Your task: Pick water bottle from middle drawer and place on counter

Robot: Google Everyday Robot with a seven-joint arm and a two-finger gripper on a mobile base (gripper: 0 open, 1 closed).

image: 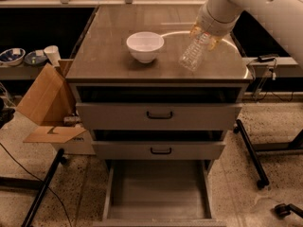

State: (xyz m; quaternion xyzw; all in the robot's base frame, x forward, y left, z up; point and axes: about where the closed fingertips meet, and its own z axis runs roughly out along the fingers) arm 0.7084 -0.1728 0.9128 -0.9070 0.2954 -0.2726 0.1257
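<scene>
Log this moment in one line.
gripper: shut on bottle | bottle: tilted, over counter, right of bowl | drawer: open
</scene>
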